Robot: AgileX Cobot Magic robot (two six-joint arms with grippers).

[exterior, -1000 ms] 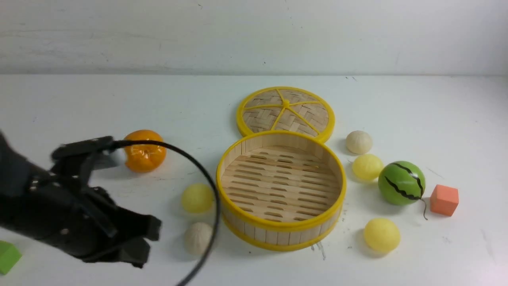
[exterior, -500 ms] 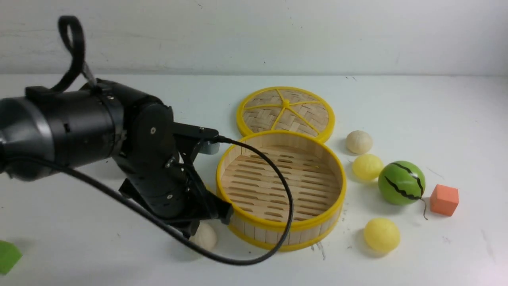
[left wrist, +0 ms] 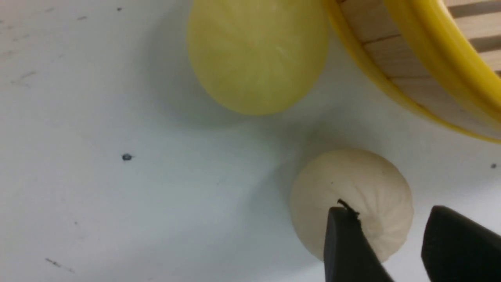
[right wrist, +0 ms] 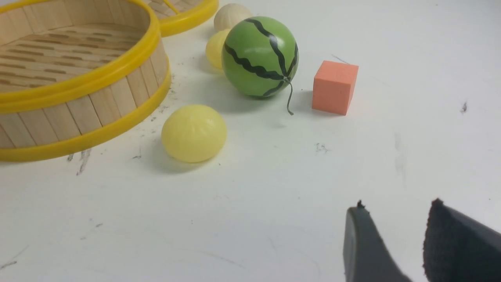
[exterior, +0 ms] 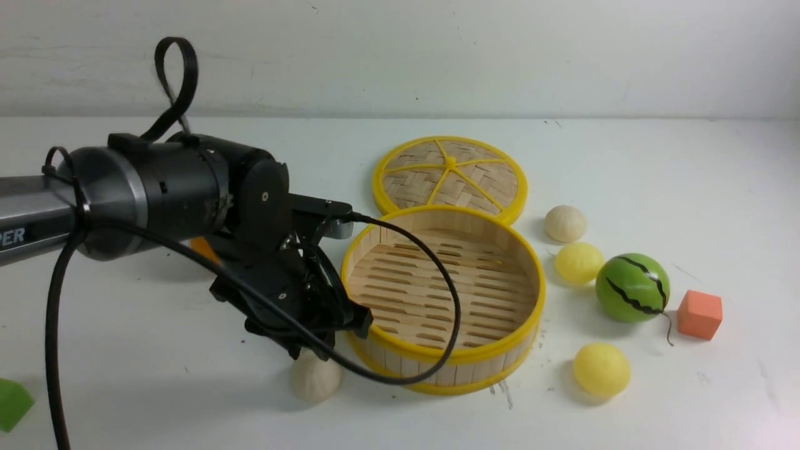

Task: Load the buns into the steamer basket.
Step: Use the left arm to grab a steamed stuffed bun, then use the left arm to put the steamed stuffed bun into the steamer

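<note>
Open room: the counter (exterior: 719, 187) is bare along its far edge, across its far-left area and along the near edge to the right. The right side is crowded.

Steamer basket (exterior: 494, 362): mid-counter, upright, nothing inside. The woven lid (exterior: 450, 172) lies flat behind it, meeting its far rim.

Buns, all on the counter outside the basket:
- Off-white bun (exterior: 315, 377): just beside the basket's near-left wall.
- Yellow bun (left wrist: 256, 55): next to it by the same wall, hidden by the arm in the front view.
- Off-white bun (exterior: 565, 223) and yellow bun (exterior: 579, 262): right of the basket, beside the watermelon ball (exterior: 632, 287).
- Yellow bun (exterior: 601, 369): toward the near edge, right of the basket.

An orange cube (exterior: 699, 314) sits just right of the watermelon ball. A green block (exterior: 12, 403) lies at the left edge.

Left gripper (exterior: 334, 337): above the near-left off-white bun, fingers parted, nothing clamped. Right gripper (right wrist: 397, 205): above bare counter at the near right, fingers parted, nothing between them.
</note>
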